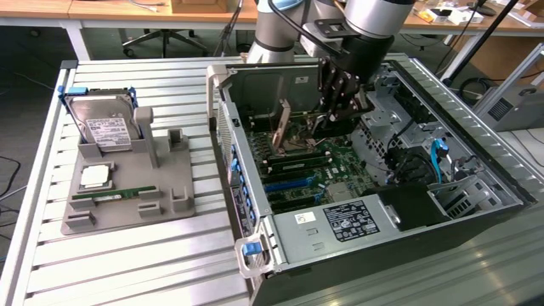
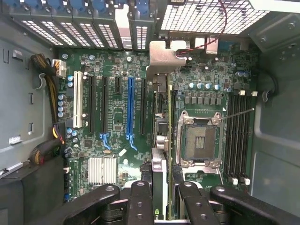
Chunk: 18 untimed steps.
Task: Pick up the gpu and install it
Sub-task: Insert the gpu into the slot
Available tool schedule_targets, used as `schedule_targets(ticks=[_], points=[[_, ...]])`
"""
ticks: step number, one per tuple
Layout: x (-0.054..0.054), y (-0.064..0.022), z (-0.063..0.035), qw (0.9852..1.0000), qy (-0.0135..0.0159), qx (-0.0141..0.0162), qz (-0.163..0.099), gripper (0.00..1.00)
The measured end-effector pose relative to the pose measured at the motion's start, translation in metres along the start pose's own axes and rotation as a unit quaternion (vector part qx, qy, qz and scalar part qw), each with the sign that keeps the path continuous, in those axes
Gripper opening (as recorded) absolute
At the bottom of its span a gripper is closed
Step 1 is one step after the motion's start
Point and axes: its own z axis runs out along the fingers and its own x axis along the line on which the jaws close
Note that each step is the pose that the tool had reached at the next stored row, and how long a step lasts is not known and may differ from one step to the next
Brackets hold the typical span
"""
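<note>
The black robot gripper point(image 1: 338, 105) hangs inside the open dark computer case point(image 1: 476, 210), above the green motherboard point(image 2: 112, 117). Its black fingers point(image 2: 140, 201) are partly closed on the gpu point(image 2: 162, 154), a thin dark card with a silvery metal end bracket, which stands on its edge between them. In the wrist view the card runs from the fingers toward the rear wall of the case, beside the long blue slot point(image 2: 130, 110) and next to the empty silver processor socket point(image 2: 199, 140). On the exterior view's left, a grey holder tray point(image 1: 127, 197) lies on the slatted metal table point(image 1: 119, 268), with a silver hard drive in a blue frame point(image 1: 102, 124) and a narrow green RAM stick point(image 1: 114, 193) on it.
</note>
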Motion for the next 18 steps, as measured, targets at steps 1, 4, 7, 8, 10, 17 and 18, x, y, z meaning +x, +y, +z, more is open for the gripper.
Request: schedule_targets(ticks=[1, 4, 7, 8, 10, 17, 18], points=[[0.001, 0.0000, 0.0000, 1.0000, 0.0000, 0.0000, 0.000, 0.27], [0.003, 0.0001, 0.0001, 1.0000, 0.0000, 0.0000, 0.000, 0.27], [0.005, 0.0002, 0.0001, 1.0000, 0.0000, 0.0000, 0.000, 0.27], [0.006, 0.0002, 0.0001, 1.0000, 0.0000, 0.0000, 0.000, 0.27], [0.007, 0.0003, 0.0001, 1.0000, 0.0000, 0.0000, 0.000, 0.27], [0.010, 0.0004, 0.0002, 1.0000, 0.0000, 0.0000, 0.000, 0.27], [0.011, 0.0004, 0.0003, 1.0000, 0.0000, 0.0000, 0.000, 0.27]])
